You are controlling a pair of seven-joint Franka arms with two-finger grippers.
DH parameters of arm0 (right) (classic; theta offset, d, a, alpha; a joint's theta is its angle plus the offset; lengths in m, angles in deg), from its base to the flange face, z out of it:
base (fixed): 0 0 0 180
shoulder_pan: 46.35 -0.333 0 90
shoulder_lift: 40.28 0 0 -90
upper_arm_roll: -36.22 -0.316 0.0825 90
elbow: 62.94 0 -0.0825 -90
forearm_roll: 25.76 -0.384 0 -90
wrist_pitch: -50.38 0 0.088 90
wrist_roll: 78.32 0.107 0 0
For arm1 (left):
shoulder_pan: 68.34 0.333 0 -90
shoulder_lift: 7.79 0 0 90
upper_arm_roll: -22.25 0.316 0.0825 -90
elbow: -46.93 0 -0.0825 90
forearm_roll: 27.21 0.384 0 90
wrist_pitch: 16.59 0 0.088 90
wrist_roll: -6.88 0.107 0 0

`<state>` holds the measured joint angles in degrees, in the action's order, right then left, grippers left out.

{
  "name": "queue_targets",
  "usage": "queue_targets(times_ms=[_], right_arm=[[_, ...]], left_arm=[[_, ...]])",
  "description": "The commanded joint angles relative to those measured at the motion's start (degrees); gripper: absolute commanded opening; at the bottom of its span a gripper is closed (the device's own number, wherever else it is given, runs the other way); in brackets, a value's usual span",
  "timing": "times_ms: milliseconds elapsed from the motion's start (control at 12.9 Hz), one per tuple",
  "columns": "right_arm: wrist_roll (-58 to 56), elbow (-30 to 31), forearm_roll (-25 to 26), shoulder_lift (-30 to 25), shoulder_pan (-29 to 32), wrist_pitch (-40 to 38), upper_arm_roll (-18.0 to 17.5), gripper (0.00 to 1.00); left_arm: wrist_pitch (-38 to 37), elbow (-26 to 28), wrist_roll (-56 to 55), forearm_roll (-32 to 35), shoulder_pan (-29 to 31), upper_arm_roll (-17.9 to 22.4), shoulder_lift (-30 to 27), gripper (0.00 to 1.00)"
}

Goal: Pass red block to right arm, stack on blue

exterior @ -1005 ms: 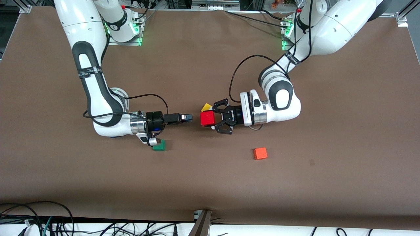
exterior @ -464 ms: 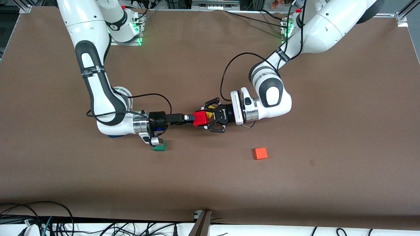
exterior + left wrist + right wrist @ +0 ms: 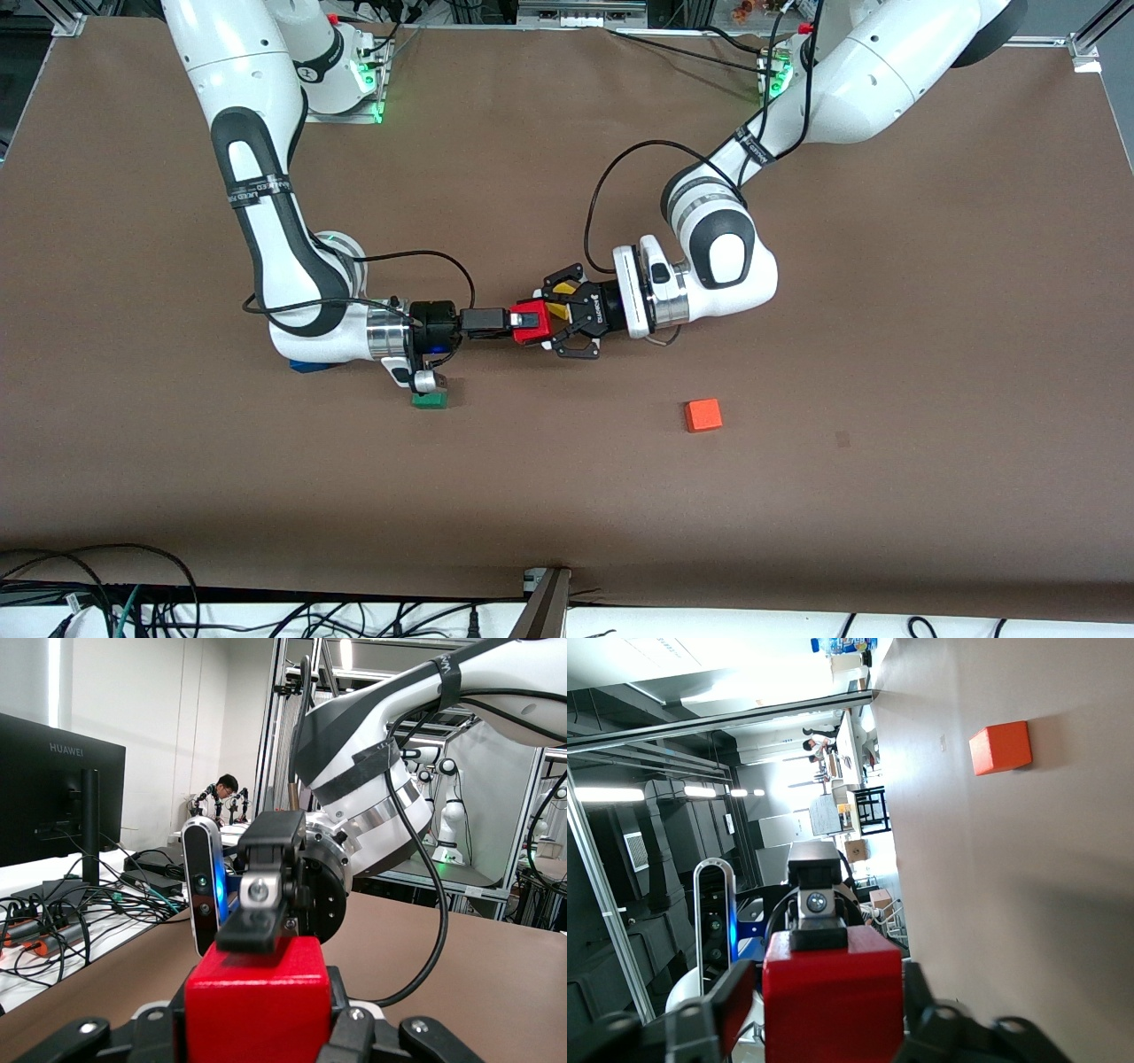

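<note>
The red block [image 3: 532, 325] is held above the middle of the table. My left gripper [image 3: 545, 324] is shut on it, its fingers pressed on two opposite sides [image 3: 259, 1032]. My right gripper [image 3: 516, 320] is open, turned a quarter turn to the left one. Its fingers straddle the block's other two sides; in the right wrist view [image 3: 830, 1023] a small gap shows at one finger. The block fills the bottom of both wrist views [image 3: 259, 992] [image 3: 831, 983]. The blue cube [image 3: 306, 365] lies on the table, mostly hidden under the right arm's wrist.
A green cube [image 3: 430, 400] lies under the right arm's wrist camera. An orange-red cube [image 3: 702, 415] lies nearer the front camera, toward the left arm's end, and shows in the right wrist view [image 3: 1000, 748]. A yellow piece [image 3: 556, 308] lies under the left gripper.
Both arms have moved toward each other. The gap between the right gripper and the red block has closed, and the right fingers now reach around the block that the left gripper holds.
</note>
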<state>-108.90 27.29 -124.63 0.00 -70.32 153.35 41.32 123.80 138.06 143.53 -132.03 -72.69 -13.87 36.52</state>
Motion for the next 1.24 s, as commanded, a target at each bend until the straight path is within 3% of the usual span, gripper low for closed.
queue_targets(times_ms=[0, 77, 155, 541, 927, 1159], right_arm=[[-1.6, 0.9, -1.9, -0.6, -0.1, 0.2, 0.3, 0.08], [-1.6, 0.8, -1.9, -0.7, -0.1, 0.2, 0.3, 0.07], [-1.6, 0.8, -1.9, -0.7, 0.0, 0.3, 0.4, 0.04], [-1.6, -0.3, -0.5, -1.1, 0.2, 0.4, 2.4, 0.04], [-0.9, -4.4, 14.2, -1.1, 0.2, -0.1, 9.0, 0.04], [-0.6, -6.7, 26.1, -1.2, 0.2, -0.1, 12.6, 0.04]], left_arm=[[0.8, -1.7, 1.8, -2.2, -0.8, 0.3, 0.8, 0.00], [0.7, -1.7, 1.8, -2.1, -0.8, 0.3, 0.8, 0.59], [0.7, -1.7, 1.7, -2.4, -0.6, 0.3, 0.8, 1.00], [0.6, -0.8, 0.9, -1.9, 0.6, 0.3, -0.1, 1.00], [0.6, 1.1, -2.4, -1.1, 3.2, 0.4, -1.5, 1.00], [0.7, 0.8, -3.7, 6.3, 5.2, 0.6, -1.7, 1.00]])
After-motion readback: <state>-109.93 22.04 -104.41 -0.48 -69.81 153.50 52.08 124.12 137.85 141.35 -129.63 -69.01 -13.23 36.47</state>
